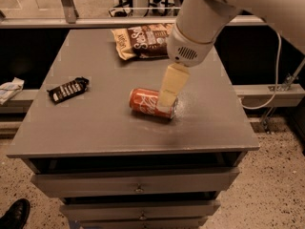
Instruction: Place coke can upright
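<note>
The coke can (147, 102), red-orange with white script, lies on its side near the middle of the grey table (95, 128), its silver top pointing right. My gripper (167, 99) hangs from the white arm (200, 23), which reaches in from the upper right. The gripper is right over the can's right end and covers part of it. I cannot tell whether it touches the can.
A brown-and-tan snack bag (143, 39) lies at the table's back edge, partly behind the arm. A small black wrapped bar (69, 89) lies on the left. Drawers (138, 182) are below the tabletop. A black shoe (14, 213) is at the bottom left, and a cable (276, 80) hangs on the right.
</note>
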### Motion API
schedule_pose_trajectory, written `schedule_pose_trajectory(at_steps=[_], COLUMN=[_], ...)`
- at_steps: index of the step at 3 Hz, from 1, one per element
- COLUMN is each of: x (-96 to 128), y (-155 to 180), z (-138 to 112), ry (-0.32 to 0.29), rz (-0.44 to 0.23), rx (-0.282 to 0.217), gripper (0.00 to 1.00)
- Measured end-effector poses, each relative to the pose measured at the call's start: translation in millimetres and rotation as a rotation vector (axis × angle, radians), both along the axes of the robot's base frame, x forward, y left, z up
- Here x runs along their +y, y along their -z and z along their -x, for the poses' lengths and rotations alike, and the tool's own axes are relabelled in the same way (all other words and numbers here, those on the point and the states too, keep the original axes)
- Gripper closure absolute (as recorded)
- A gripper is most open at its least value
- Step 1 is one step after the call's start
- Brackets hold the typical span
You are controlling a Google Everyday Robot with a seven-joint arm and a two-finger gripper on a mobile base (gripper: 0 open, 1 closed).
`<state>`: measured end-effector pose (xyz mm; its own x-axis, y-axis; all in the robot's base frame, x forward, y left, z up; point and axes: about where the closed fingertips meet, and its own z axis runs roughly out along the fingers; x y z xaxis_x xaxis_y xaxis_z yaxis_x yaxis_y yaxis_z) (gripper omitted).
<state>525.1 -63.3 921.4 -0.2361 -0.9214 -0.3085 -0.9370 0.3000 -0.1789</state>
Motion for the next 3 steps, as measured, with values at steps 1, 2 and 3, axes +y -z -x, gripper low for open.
schedule_pose_trajectory(at_steps=[1, 2, 3], x=[27.9, 53.0, 60.2], y=[20.5, 58.1, 70.4], z=[-14.4, -21.8, -22.6], ry=[0.041, 0.114, 0.139], rz=[-0.012, -0.025, -0.026], rx=[0.027, 0.072, 0.087], gripper=[0.0, 0.0, 0.0])
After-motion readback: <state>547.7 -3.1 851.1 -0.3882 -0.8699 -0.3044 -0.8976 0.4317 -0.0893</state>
